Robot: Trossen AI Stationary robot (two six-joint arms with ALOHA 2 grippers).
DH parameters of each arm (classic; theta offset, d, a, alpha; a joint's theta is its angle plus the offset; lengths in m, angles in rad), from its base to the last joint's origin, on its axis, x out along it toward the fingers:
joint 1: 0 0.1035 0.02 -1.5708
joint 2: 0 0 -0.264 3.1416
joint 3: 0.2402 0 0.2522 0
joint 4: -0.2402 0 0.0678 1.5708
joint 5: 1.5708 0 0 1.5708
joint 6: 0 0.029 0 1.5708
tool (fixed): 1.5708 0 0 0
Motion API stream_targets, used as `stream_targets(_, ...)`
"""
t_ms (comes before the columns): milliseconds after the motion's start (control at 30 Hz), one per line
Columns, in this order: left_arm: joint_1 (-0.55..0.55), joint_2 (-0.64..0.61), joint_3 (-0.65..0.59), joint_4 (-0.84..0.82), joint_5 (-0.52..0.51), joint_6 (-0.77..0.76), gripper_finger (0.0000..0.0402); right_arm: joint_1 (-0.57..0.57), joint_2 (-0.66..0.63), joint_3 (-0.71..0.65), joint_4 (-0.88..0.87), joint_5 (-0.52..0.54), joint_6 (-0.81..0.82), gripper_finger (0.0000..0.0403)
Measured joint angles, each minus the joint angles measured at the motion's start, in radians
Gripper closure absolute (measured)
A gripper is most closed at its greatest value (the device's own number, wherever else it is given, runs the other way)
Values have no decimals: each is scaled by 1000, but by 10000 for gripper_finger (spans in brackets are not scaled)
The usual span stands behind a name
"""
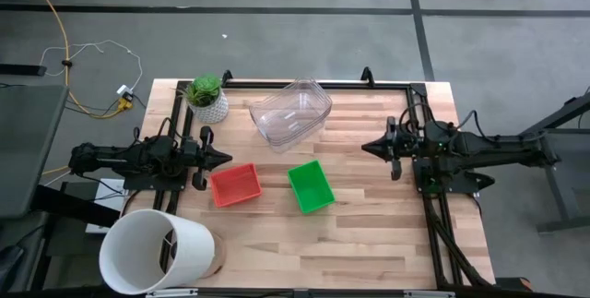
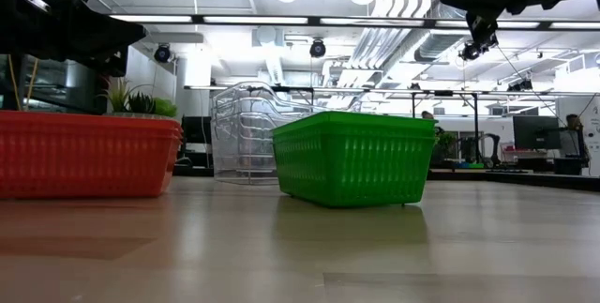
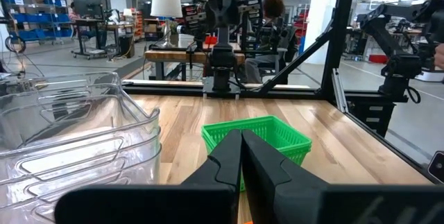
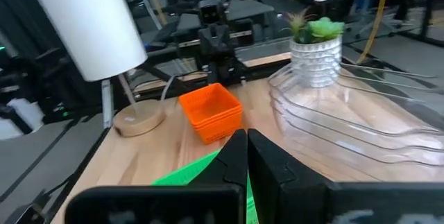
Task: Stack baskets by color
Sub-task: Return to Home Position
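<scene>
Three groups of baskets are seen on the worktop, sorted by colour. The red baskets are set near the left edge, about halfway along it, and nested rims are made out on them in the right wrist view. The green baskets are placed just beside them towards the middle of the worktop, apart from them by a narrow gap; how many are nested there cannot be told. The clear tubs are stacked one inside another behind both groups, towards the far edge as viewed from the low camera, and are touched by neither coloured group.

The left gripper is held over the left edge, just beside the red baskets and above them, pointed inwards. Its fingers are pressed together with nothing between them. The right gripper is held nearer the right edge, well apart from the green baskets and raised above the worktop, pointed towards the left gripper. Its fingers are likewise closed on nothing.

A small plant in a white pot is stood at the far left corner. A white lamp is found at the near left corner, partly beyond the edge.
</scene>
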Motion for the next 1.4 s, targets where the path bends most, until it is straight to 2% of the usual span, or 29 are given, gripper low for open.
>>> stream_targets(100,0,0,0,0,0,0,401,7,0,0,1,49,21,403)
stream_targets(200,0,0,0,0,0,0,401,4,0,0,4,49,21,403)
stream_targets(433,0,0,0,0,0,0,401,-51,0,-1,-25,-70,-13,403)
stream_targets(800,0,0,0,0,0,0,401,-124,-15,-13,-85,-118,-56,403)
stream_targets(1067,0,0,0,0,0,0,401,-128,-186,-262,131,-101,20,403)
stream_targets(1400,0,0,0,0,0,0,401,-121,-440,-402,81,-32,48,403)
